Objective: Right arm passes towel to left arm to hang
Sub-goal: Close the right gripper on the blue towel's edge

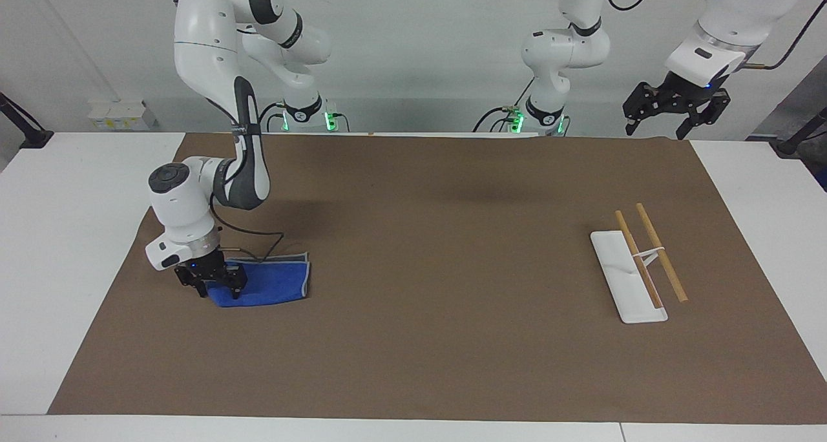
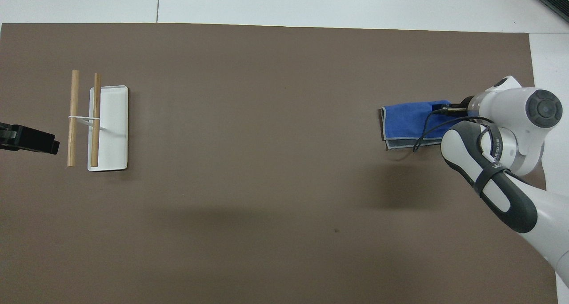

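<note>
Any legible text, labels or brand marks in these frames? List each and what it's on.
No text reads in full.
Right arm, dark strap on its forearm: white lettering in the overhead view, too blurred to read.
Towel, white rack with wooden rods, brown mat: no text visible.
</note>
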You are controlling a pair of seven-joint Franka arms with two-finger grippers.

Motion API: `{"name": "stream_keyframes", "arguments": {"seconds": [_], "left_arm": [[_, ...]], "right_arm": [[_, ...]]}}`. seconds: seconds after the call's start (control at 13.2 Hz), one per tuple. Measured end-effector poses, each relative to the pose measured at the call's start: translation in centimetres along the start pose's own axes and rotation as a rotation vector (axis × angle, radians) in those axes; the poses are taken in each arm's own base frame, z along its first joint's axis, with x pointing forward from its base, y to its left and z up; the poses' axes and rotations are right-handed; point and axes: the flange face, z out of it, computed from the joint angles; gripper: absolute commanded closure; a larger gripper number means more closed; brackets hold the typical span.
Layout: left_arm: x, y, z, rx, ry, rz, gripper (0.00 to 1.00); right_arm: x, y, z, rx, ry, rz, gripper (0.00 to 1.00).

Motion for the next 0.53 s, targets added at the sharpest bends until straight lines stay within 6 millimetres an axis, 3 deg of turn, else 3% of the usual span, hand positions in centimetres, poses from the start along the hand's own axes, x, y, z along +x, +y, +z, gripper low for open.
{"name": "stream_keyframes", "arguments": {"seconds": [0.15, 0.53], "left_arm": [[0.0, 0.0, 0.0, 0.0, 0.0, 0.0, 0.0], [0.0, 0.0, 0.0, 0.0, 0.0, 0.0, 0.0]], "right_arm": [[0.11, 0.33, -0.34, -0.003, 0.005, 0.004, 0.78], [0.23, 0.14, -0.53, -0.001, 0.003, 0.002, 0.99]]}}
